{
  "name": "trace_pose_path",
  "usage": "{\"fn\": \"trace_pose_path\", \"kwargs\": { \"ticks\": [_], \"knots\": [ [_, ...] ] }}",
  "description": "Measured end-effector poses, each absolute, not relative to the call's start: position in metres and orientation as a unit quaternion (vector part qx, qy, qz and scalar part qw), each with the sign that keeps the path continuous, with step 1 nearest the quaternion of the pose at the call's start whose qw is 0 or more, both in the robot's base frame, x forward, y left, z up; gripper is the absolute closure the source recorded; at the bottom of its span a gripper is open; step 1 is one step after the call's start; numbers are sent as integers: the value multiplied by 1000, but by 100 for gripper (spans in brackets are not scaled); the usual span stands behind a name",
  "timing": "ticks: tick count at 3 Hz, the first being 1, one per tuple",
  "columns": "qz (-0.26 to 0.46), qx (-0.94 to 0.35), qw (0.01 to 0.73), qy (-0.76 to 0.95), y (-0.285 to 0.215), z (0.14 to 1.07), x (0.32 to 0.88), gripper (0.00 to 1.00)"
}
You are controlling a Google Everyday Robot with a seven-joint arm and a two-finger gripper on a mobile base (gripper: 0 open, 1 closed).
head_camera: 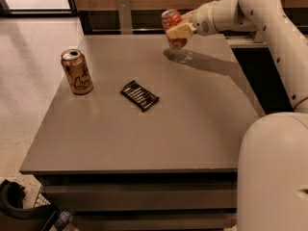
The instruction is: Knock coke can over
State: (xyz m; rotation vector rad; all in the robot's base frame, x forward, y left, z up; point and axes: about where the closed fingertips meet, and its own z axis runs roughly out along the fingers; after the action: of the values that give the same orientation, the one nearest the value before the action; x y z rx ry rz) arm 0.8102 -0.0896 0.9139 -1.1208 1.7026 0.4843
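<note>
Gripper [179, 32], cream pads clamped on the coke can [171, 19], holds the orange-red cylinder tilted above the far part of the smooth grey table [144, 138]. Gold-brown can [77, 72] stands upright at left; flat dark wrapper [139, 95] lies mid-table.

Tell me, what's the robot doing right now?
Gripper shut on coke can, far side. Can tilted, off table. Gold can, packet well clear.

Coke can [171, 20]: orange-red w/ silver top, whitish marks on side. Slightly tilted, top leaning left, raised off the surface [192, 109] nr its far edge. Tool [177, 32] clamped round can's lower half.
</note>
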Motion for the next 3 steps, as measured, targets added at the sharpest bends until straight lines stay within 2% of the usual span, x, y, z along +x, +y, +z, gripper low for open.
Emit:
{"fn": "trace_pose_path", "kwargs": {
  "ticks": [3],
  "knots": [
    [112,-495,397,765,-115,911,792,100]
  ]
}}
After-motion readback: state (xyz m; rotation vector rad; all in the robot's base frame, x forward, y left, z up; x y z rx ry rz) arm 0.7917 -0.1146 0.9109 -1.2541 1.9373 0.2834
